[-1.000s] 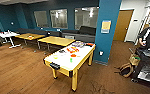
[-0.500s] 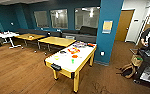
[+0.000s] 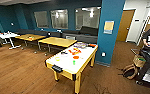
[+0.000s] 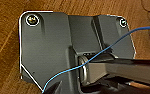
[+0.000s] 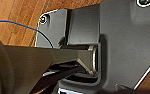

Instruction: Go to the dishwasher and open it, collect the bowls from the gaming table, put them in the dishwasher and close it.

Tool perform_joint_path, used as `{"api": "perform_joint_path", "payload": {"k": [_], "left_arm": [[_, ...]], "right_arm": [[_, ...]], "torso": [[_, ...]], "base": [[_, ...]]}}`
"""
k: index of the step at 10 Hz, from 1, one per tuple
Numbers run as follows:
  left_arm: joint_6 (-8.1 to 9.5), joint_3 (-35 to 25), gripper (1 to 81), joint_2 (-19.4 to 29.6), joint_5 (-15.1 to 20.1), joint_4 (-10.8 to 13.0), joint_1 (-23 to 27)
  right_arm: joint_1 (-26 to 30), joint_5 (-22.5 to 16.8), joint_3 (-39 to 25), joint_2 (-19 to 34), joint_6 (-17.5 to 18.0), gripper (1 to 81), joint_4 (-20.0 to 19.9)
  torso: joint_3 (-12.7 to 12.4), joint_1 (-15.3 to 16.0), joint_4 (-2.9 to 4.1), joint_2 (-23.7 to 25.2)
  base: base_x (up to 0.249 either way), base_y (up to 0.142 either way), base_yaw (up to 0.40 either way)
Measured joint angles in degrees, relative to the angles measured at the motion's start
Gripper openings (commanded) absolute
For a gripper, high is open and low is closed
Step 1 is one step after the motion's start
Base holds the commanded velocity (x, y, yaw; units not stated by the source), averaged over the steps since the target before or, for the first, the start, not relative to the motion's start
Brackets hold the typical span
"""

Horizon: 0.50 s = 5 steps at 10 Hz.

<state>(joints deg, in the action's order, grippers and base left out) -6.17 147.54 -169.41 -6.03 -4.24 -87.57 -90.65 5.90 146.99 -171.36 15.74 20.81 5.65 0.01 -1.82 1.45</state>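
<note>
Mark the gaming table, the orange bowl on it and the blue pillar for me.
gaming table [image 3: 66, 65]: head view, bare white top.
orange bowl [image 3: 76, 57]: head view, its middle.
blue pillar [image 3: 111, 40]: head view, front face below the notice.

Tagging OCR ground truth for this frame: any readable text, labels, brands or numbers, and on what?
None can be read.
Yellow notice on the blue pillar: too blurred to read.
Flat colourful items on the gaming table: any print is too small to read.
Robot's dark plates in both wrist views: no lettering visible.
</note>
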Motion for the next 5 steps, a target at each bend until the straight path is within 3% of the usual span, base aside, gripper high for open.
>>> {"api": "perform_joint_path", "payload": {"k": [5], "left_arm": [[0.00,0.15,81.1,0.21,-0.24,0.00,0.20]], "right_arm": [[0.13,0.05,0.04,-0.11,0.00,81.1,0.00]], "torso": [[0.00,0.05,0.00,-0.02]], "base": [[0.074,0.071,0.000]]}}
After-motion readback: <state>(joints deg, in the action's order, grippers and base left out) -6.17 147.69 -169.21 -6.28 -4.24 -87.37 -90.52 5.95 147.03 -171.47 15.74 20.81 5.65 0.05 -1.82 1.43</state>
